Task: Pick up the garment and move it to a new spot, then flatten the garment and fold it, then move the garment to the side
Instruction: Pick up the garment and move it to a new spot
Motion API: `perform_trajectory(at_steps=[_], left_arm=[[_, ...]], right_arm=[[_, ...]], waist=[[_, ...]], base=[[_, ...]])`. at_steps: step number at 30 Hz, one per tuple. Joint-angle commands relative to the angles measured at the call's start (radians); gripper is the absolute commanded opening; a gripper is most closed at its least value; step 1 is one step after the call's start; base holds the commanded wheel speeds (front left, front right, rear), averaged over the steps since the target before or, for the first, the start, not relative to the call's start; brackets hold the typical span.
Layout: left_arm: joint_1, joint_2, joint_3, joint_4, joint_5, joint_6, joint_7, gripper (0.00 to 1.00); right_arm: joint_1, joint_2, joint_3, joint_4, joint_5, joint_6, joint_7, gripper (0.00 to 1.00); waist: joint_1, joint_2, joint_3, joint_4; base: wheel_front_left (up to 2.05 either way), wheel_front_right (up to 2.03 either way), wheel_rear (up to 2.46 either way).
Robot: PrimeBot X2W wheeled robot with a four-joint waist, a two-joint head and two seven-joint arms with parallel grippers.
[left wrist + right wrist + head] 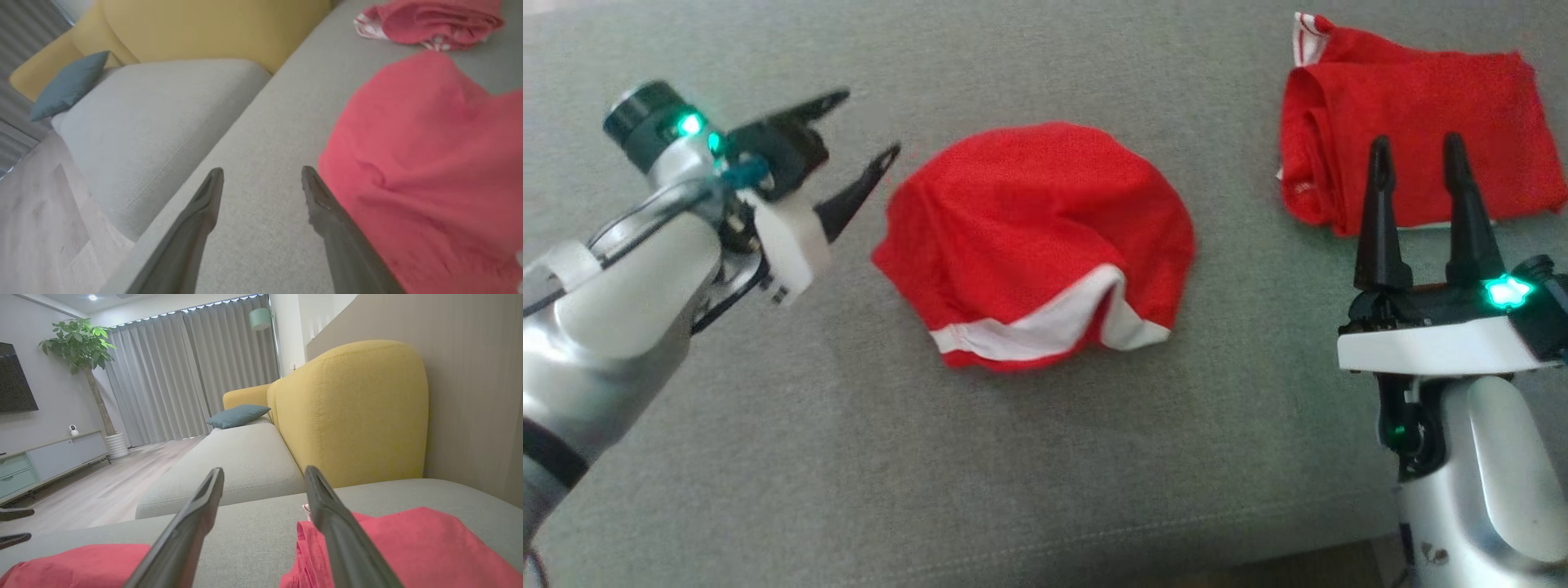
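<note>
Black fingers of the left gripper [872, 122] stand spread and empty, their tips just beside the left side of the red garment [1037, 229]. It lies in a rounded heap mid-seat on the grey sofa [849, 457], white band toward the near edge. The right gripper [1417, 143], also spread and empty, hovers near a second garment [1413, 90], folded at the far right corner.

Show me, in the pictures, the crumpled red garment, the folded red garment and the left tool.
crumpled red garment [1029, 220], head view, middle of its red cloth.
folded red garment [1413, 98], head view, its top layer.
left tool [872, 122], head view, midway between its two open fingertips.
</note>
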Motion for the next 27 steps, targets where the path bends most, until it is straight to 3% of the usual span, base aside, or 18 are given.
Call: perform_trajectory(at_steps=[1,15,22,27], left_arm=[[-0.043,0.028,0.063,-0.016,-0.007,0.011,-0.008,1.0],[0.262,-0.009,0.453,-0.266,0.005,0.148,-0.009,1.0],[0.55,-0.086,0.671,-0.444,0.023,0.26,-0.009,1.0],[0.739,-0.167,0.806,-0.55,0.095,0.323,-0.009,1.0]], right_arm=[[-0.006,-0.002,0.018,-0.033,-0.008,0.003,-0.005,1.0],[0.065,-0.002,0.013,-0.005,-0.033,0.003,0.027,1.0],[0.125,-0.002,0.008,0.024,-0.032,0.003,0.025,1.0],[0.155,-0.002,0.014,0.035,-0.031,0.003,0.023,1.0]], waist=[[0.0,-0.0001,-0.011,0.015],[0.0,-0.0001,-0.139,0.157],[0.0,-0.0001,-0.196,0.206],[0.0,-0.0001,-0.215,0.222]], base=[[0.0,0.0,0.0],[0.0,0.0,0.0],[0.0,0.0,0.0],[0.0,0.0,0.0]])
